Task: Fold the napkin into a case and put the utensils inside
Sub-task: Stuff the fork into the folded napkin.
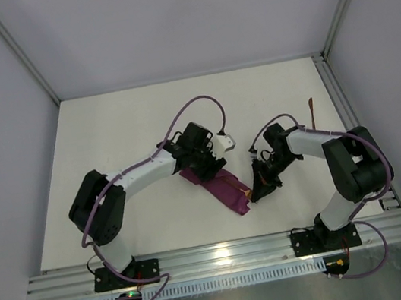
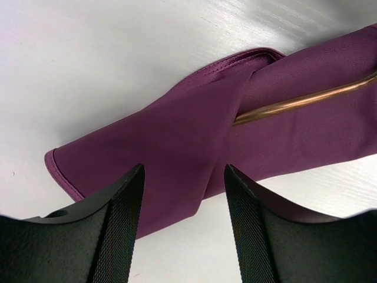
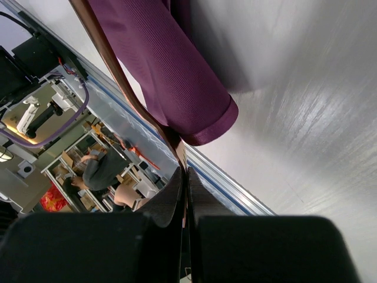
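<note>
Purple napkin point(image 1: 222, 189) lay folded into a strip at centre frame from above. The left gripper point(image 1: 209, 165) sat over its upper-left end, the right gripper point(image 1: 258, 189) at its lower-right tip, and a spare utensil point(image 1: 312, 110) lay alone, upper right. Left wrist: fingers point(image 2: 121, 224) stood apart over the cloth, with a copper utensil point(image 2: 300, 101) tucked under a fold. Right wrist: jaws pinched tight on that utensil's head!

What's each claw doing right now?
Left claw: open over the folded napkin, holding nothing.
Right claw: shut on the copper utensil that is tucked into the napkin.
</note>
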`<state>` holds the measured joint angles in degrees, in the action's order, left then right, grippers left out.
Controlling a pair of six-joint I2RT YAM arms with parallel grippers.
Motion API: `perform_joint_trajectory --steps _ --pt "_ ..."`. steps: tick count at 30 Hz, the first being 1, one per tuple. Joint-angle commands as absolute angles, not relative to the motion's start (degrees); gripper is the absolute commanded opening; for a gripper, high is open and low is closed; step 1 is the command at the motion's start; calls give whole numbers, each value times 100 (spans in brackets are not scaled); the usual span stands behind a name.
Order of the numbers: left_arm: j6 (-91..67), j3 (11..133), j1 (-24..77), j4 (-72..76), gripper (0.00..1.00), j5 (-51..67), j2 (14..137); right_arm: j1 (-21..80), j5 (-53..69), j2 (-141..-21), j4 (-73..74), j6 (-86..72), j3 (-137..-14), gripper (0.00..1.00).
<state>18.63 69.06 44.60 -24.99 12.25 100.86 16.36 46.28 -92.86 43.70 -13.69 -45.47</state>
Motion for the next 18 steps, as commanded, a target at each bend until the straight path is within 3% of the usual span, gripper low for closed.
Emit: perform_joint_trajectory --steps 1,6,18 --pt "1969 6952 4438 -2233 59 1292 10028 1608 4764 -9395 4420 -1336 -4939 3" --pt "1802 6865 4351 -1969 59 441 9950 1600 4755 -9501 4658 -1222 -5220 3" --pt "1257 7066 3323 -1828 61 97 10195 1600 4790 -9905 4702 -1213 -5422 3"
